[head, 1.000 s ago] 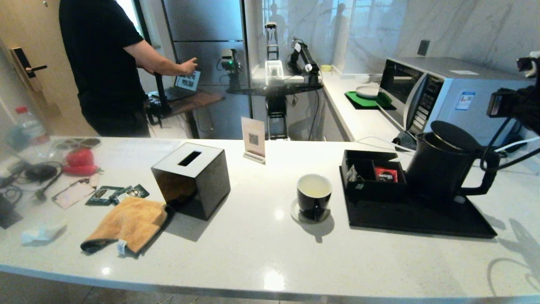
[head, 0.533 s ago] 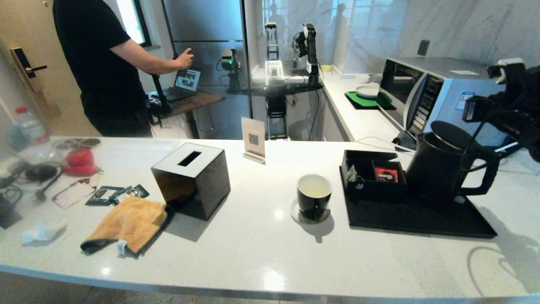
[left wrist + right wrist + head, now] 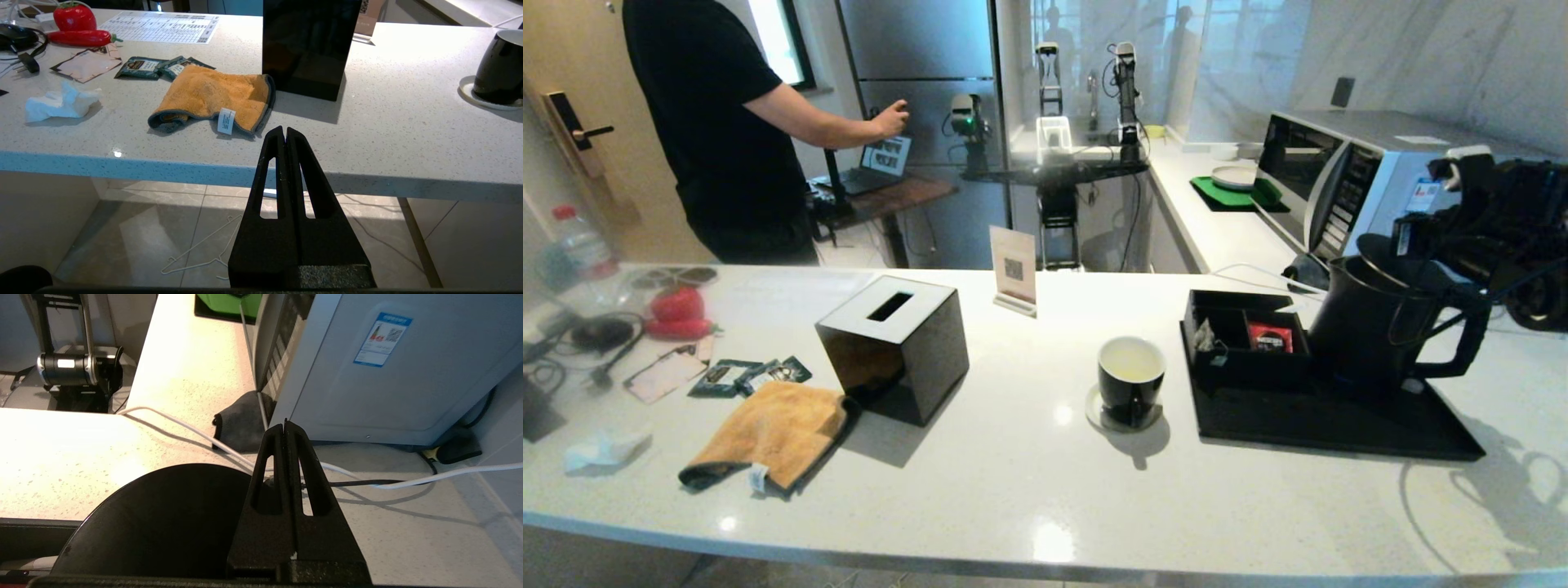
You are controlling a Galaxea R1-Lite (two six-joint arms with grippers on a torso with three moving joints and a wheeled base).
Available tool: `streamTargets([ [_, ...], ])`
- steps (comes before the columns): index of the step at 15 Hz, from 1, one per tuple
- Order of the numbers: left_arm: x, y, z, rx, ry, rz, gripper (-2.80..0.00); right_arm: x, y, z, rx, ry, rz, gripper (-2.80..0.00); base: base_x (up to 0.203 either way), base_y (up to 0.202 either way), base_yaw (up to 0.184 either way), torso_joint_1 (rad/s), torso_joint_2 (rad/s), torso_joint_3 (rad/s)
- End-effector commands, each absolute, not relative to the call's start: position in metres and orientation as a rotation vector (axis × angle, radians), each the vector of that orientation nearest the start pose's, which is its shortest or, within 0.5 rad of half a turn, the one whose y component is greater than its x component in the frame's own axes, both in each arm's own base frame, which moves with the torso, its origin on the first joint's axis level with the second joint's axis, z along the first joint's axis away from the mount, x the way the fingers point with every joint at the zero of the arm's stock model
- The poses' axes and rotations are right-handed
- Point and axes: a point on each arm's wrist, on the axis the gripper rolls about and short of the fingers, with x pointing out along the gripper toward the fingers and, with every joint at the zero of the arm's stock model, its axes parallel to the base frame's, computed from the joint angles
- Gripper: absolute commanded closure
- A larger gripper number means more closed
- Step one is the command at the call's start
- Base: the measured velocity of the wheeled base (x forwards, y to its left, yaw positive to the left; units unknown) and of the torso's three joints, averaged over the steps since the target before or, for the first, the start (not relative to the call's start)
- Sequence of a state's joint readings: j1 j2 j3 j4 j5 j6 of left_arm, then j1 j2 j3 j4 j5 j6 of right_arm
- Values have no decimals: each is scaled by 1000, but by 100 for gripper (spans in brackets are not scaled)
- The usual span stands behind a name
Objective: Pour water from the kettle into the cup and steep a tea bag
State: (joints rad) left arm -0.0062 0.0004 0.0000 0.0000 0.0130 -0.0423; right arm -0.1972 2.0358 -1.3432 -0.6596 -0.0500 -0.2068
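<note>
The matte black kettle [image 3: 1380, 322] stands on a black tray [image 3: 1323, 429] at the right; its flat lid [image 3: 163, 522] fills the lower part of the right wrist view. My right gripper [image 3: 1409, 237] hovers just above the lid and handle, shut and holding nothing, its tips [image 3: 284, 426] pointing toward the microwave. The black cup [image 3: 1131, 384] sits on a white saucer left of the tray, with pale yellowish water [image 3: 1131, 362] inside. The tea bag [image 3: 1204, 335] lies in a compartment of the black box on the tray. My left gripper [image 3: 284, 130] is shut and parked above counter height, just off the counter's front edge.
A red sachet [image 3: 1270, 336] lies beside the tea bag. A black tissue box [image 3: 894, 347], an orange cloth [image 3: 776, 433] and green packets [image 3: 752, 376] lie to the left. The microwave [image 3: 1372, 184] and white cables [image 3: 184, 428] are behind the kettle. A person stands at the back left.
My right arm has swung in from the far right edge, leftward and down, until it is over the kettle's lid and handle. The left arm has stayed put.
</note>
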Motion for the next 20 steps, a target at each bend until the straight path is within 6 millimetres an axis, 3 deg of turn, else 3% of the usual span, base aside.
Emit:
streamTargets([
  [1,-23,0,76,-43,1,8,0,418,-85,200,-204,77,-242,0,0,0,0,0,0,0],
  [11,-23,0,76,-43,1,8,0,427,-77,183,-204,113,-218,0,0,0,0,0,0,0],
  [20,-23,0,76,-43,1,8,0,428,-72,181,-210,116,-205,0,0,0,0,0,0,0],
])
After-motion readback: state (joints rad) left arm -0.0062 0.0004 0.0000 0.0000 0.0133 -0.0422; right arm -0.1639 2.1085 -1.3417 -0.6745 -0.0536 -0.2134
